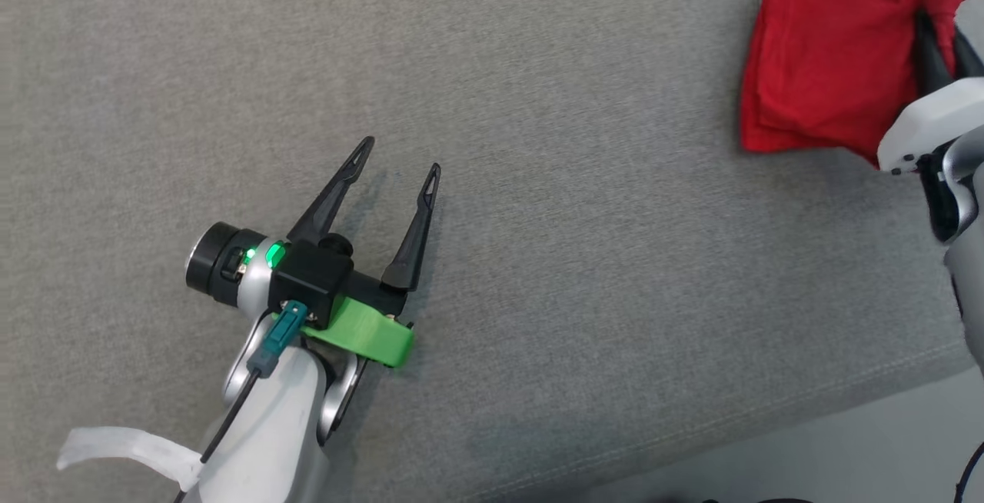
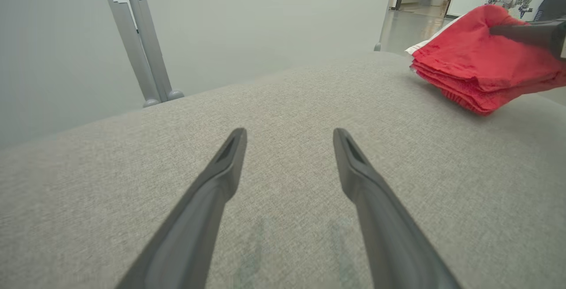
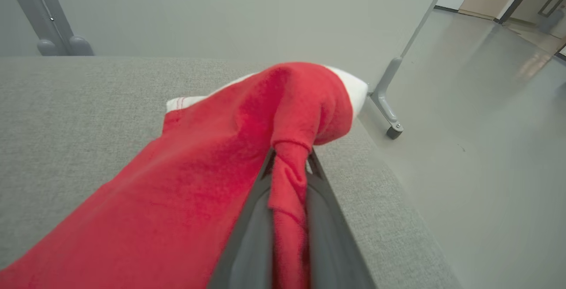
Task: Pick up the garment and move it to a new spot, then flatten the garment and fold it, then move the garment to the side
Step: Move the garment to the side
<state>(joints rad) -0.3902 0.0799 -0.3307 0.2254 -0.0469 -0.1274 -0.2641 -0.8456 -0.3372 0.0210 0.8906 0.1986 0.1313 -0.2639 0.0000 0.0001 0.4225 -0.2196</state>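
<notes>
Grey woven padded surface [image 1: 576,295] spans the head view; pale floor [image 3: 486,147] lies beyond its edge.

Red garment [image 1: 830,57] sits at the far right corner of the surface, well apart from the left arm. Left wrist view shows it as a stack of folded layers [image 2: 477,68] with a white band along the far edge. The near edge looks raised above the fabric with shadow under it; whether the far edge touches down is hard to tell.

Right gripper [image 1: 942,41]: fingers pressed together on a bunched fold of the garment, red cloth squeezed between them [image 3: 289,158].

Left gripper [image 1: 401,155]: fingers spread wide, nothing between them, low over bare surface at lower left [image 2: 289,134].

Grey frame leg [image 3: 389,103] stands on the floor just past the corner.

Green bracket [image 1: 365,334] at the left wrist; white strap [image 1: 131,449] on the forearm.
</notes>
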